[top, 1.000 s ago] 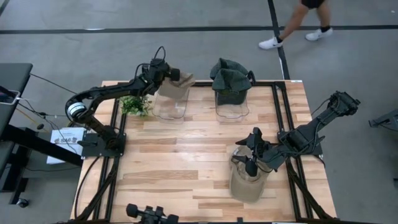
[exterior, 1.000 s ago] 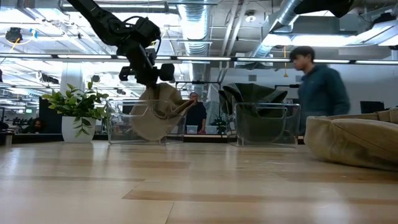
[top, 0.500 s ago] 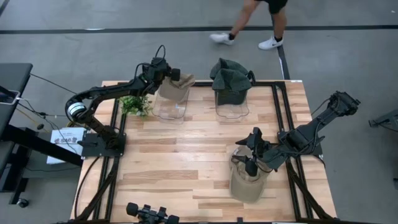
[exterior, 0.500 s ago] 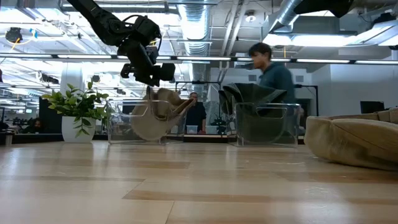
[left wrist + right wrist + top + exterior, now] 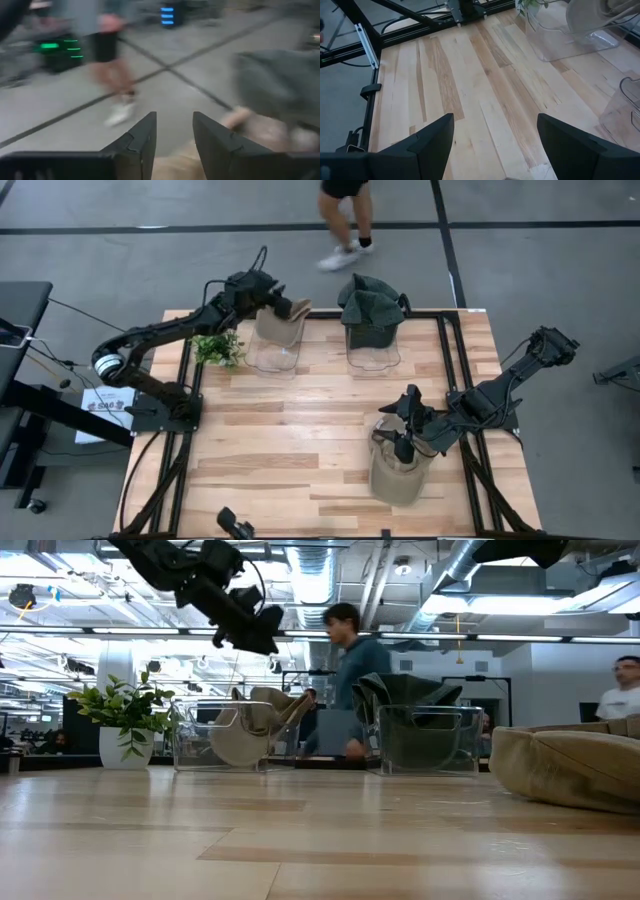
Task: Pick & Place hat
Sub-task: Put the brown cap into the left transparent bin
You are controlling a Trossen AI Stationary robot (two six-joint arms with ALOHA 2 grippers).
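- A tan hat point(image 5: 398, 472) lies on the near right of the wooden surface point(image 5: 290, 440); the right gripper point(image 5: 402, 442) rests over its far edge, fingers spread wide.
- At the far left, a second tan hat point(image 5: 278, 323) sits in a clear bin point(image 5: 274, 352), beside a small plant point(image 5: 216, 347).
- The left gripper point(image 5: 276, 300) hangs above that bin, fingers apart and empty.
- A green hat point(image 5: 372, 300) tops the far right bin point(image 5: 373, 352).
- A person point(image 5: 345, 220) walks beyond.

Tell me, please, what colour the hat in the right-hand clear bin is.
The hat is dark green, clearest in the high view.
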